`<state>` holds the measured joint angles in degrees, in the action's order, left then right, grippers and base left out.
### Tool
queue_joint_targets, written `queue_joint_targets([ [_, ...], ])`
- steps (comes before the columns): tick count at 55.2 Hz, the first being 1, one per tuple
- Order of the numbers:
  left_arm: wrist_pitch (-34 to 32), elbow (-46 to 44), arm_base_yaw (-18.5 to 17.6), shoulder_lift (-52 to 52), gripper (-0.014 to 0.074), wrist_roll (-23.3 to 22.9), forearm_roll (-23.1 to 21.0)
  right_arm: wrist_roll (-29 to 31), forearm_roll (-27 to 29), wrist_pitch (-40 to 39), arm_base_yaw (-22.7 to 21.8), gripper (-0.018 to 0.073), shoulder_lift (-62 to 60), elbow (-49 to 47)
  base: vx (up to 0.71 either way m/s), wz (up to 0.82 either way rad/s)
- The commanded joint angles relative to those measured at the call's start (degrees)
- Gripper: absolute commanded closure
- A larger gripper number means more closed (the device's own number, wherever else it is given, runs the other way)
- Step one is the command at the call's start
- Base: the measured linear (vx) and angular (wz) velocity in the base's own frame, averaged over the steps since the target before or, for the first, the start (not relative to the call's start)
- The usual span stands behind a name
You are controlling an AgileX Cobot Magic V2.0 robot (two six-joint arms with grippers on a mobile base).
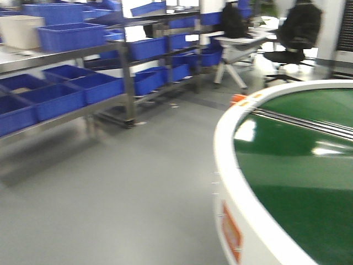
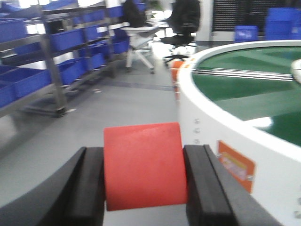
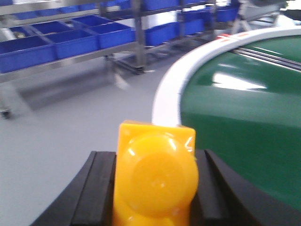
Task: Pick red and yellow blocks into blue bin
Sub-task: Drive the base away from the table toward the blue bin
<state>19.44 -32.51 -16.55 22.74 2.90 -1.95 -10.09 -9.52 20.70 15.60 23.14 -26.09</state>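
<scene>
Right now your left gripper [image 2: 145, 186] is pinching the small plain red cube [image 2: 142, 165]. In the left wrist view its two black fingers [image 2: 89, 188] press flat against the cube's left and right faces, and the cube sits squarely between them, off the ground. Your right gripper [image 3: 154, 200] is closed in the same way on the yellow plastic toy brick [image 3: 155, 176]. A round stud on the brick faces the right wrist camera, and a black pad [image 3: 101, 193] bears on each side.

Both blocks are held in the air over the smooth grey floor [image 1: 110, 193], just beside the big round table with a glossy green top and a thick white rim [image 1: 226, 165]. The table fills the right half of the front view. A pair of thin metal rails [image 1: 309, 121] crosses its far part, and an orange label [image 1: 231, 232] is stuck on the near side wall of the rim.

On the far left you have a steel shelving rack [image 1: 128, 83] loaded with straight-sided blue plastic crates [image 1: 71, 36]. A cream box [image 1: 19, 30] sits on its top level at the far left. Farther back and to the right, a black office chair [image 1: 298, 33] stands beside a white desk [image 1: 242, 44]. All three views are blurred, so finer detail is hard to read.
</scene>
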Motion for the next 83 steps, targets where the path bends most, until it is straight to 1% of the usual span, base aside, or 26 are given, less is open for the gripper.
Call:
queue_joint_targets([
  [1,-4.8,-1.5,-0.4,0.5,0.0597,-0.4,-0.4,0.5,-0.6,-4.5,-0.2,0.0569,0.4,-1.8,-0.06,0.86],
  [22,-4.8,-1.5,-0.4,0.4,0.0597,-0.4,-0.4,0.5,-0.6,-4.4,-0.1,0.0569,0.2,-1.8,0.02,0.8],
  [44,-4.8,-1.5,-0.4,0.4,0.0597,-0.4,-0.4,0.5,-0.6,-4.4,-0.1,0.0569,0.2,-1.8,0.18,0.54],
  [62,-4.8,-1.5,-0.4,0.4,0.0597,-0.4,-0.4,0.5,-0.6,-4.4,-0.1,0.0569,0.2,-1.8,0.28,0.34],
  [83,-4.8,-1.5,-0.4,0.4,0.0597,-0.4,-0.4,0.5,-0.6,-4.3,-0.1,0.0569,0.3,-1.8,0.39,0.09],
])
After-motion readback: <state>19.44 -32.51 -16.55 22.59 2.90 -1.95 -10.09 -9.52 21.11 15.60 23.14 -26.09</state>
